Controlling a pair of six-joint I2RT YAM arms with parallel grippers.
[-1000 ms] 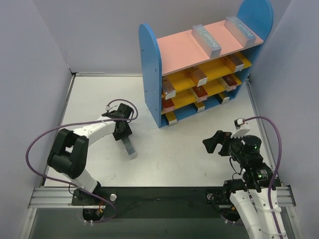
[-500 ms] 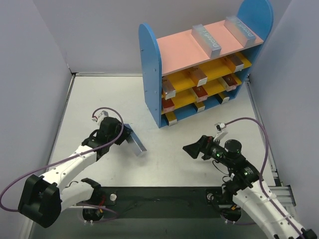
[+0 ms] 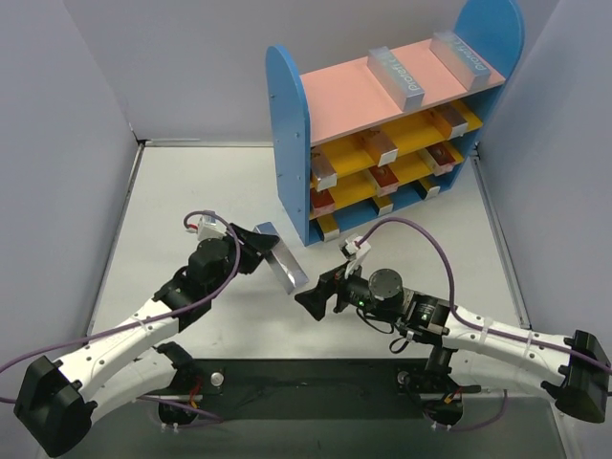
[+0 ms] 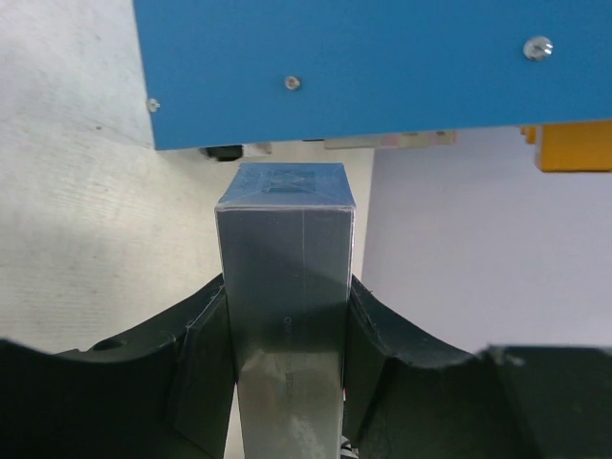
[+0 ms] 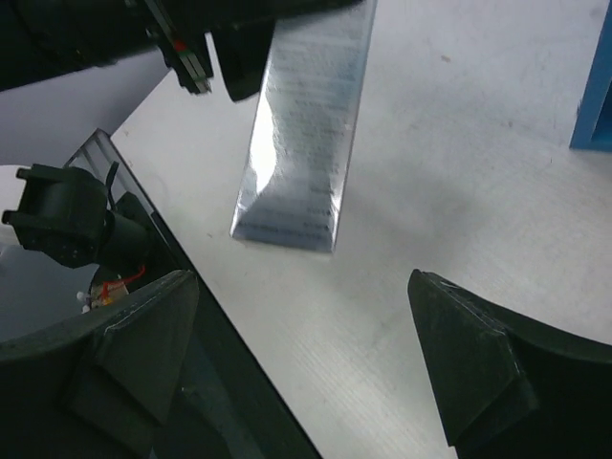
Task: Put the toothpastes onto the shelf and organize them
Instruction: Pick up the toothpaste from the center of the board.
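My left gripper point(image 3: 256, 251) is shut on a silver-grey toothpaste box point(image 3: 282, 258) and holds it above the table, its free end toward the right arm. In the left wrist view the box point(image 4: 285, 287) stands out between both pads point(image 4: 203, 368), pointing at the shelf's blue side panel point(image 4: 382, 67). My right gripper point(image 3: 314, 298) is open and empty just beyond the box's free end; in the right wrist view the box point(image 5: 306, 134) hangs ahead of the spread fingers point(image 5: 478, 363). The shelf point(image 3: 289, 143) stands at the back right with several toothpaste boxes point(image 3: 395, 79) on its boards.
Grey walls close the table on the left, back and right. A black rail point(image 3: 306, 373) runs along the near edge by the arm bases. The shelf's blue panel stands close behind the held box.
My left gripper has lifted the silver box off the table and carried it right. My right arm has swung left across the table, its open gripper now at the box's free end.
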